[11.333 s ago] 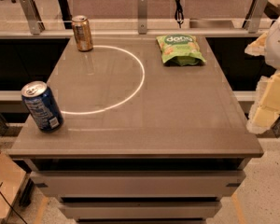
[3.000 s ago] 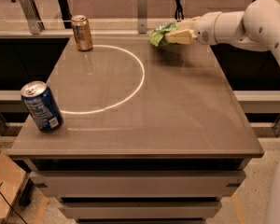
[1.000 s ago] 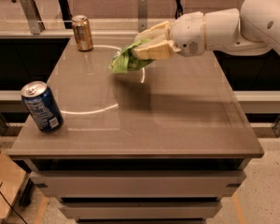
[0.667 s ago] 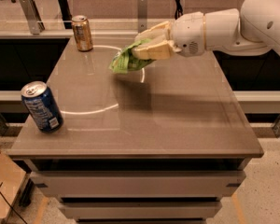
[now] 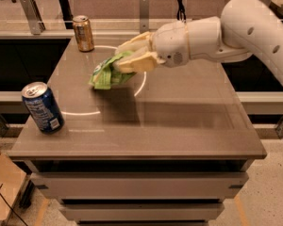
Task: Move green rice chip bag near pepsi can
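Nearest the camera, the grey-brown rectangular surface [image 5: 188,131] is showing its front edge, and at its front-left corner the dark blue pepsi can [image 5: 41,108] with the silver top is standing upright, waiting as the target. A thin white ring [image 5: 80,113] painted on the surface is curving past just beside it.

Moving in toward the middle, the crinkly light-green rice chip bag [image 5: 107,74] is hanging above the surface, its shadow falling underneath, so it looks lifted clear rather than dragged, presumably so it does not snag. The cream two-finger tool [image 5: 126,59] is clamping the bag's right end, fingers closed on the crumpled foil, with the bulky white arm [image 5: 212,32] reaching in from the right.

The bag is sitting well apart from the pepsi can, so I am judging the carry as partway done, with the forward-left stretch remaining.

At the far left, the gold-brown can [image 5: 83,33] is standing upright, out of the likely path.
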